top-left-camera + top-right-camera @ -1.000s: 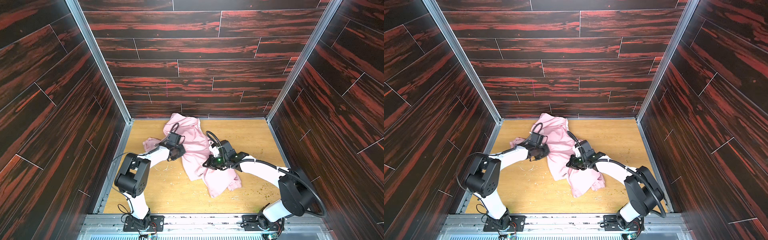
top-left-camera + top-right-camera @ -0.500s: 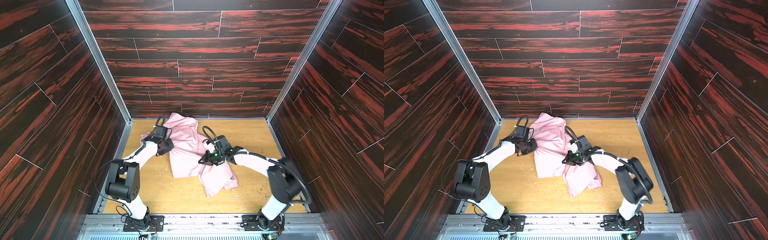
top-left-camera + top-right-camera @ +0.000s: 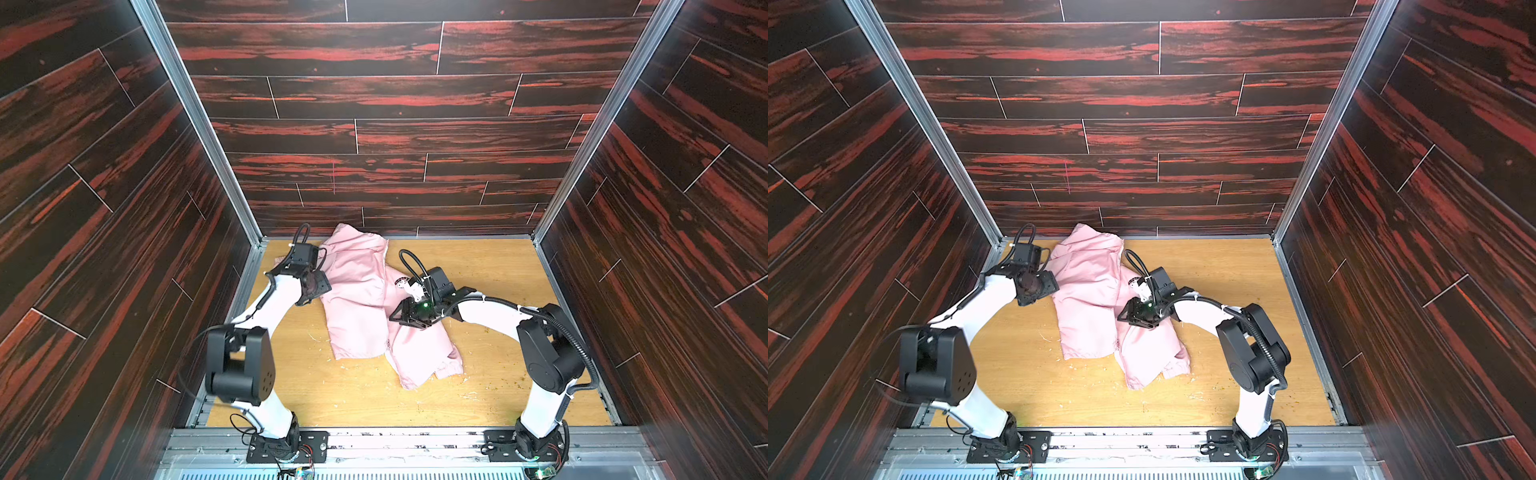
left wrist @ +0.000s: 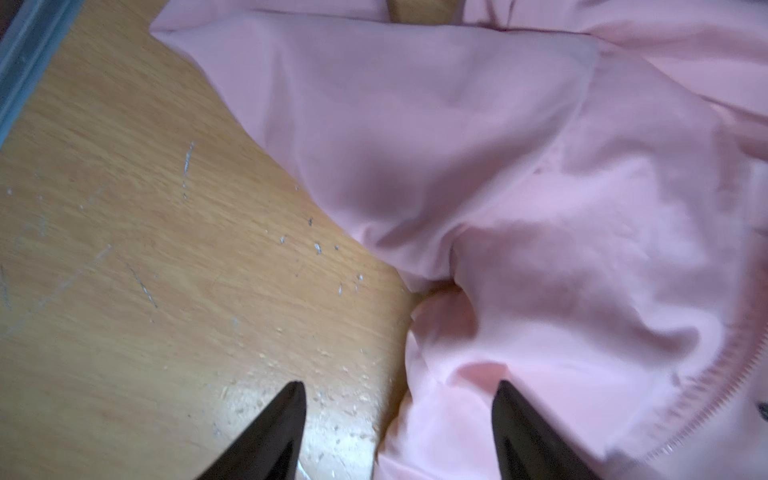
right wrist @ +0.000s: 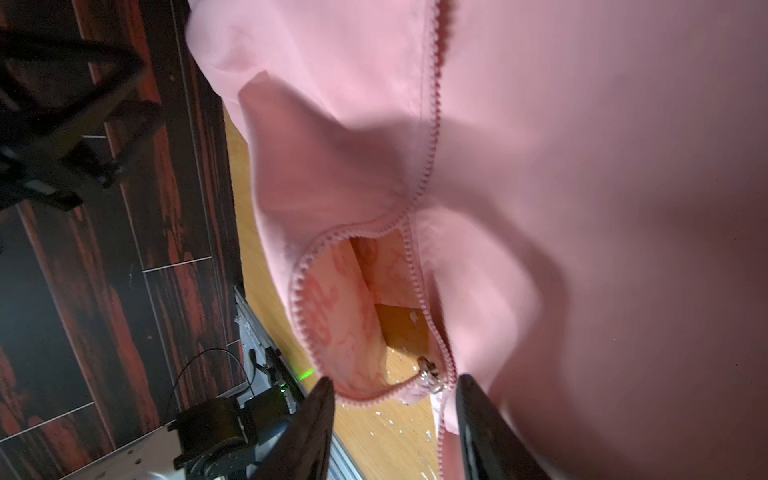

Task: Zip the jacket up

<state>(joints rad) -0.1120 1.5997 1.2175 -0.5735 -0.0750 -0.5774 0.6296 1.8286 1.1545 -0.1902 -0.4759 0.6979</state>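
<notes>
- The jacket (image 3: pixel 357 299) lies crumpled on the table (image 3: pixel 490 270), near the back wall, between the two arms. It looks thin, light and limp, so it will likely bunch and slide rather than resist a pull.
- The left pincer (image 4: pixel 399 384) is released, jaws apart over the jacket's edge, holding nothing.
- The right pincer (image 5: pixel 395 377) is released too. The small metal slider (image 5: pixel 428 374) sits between its tips, unclamped.
- Best hold, probably: pinch the slider and pin the fabric beside it taut. The zip teeth (image 5: pixel 432 137) gape, showing the printed lining (image 5: pixel 332 316).

Bright even light in both top views, wide-angle bowing at edges, right wrist view soft in places
</notes>
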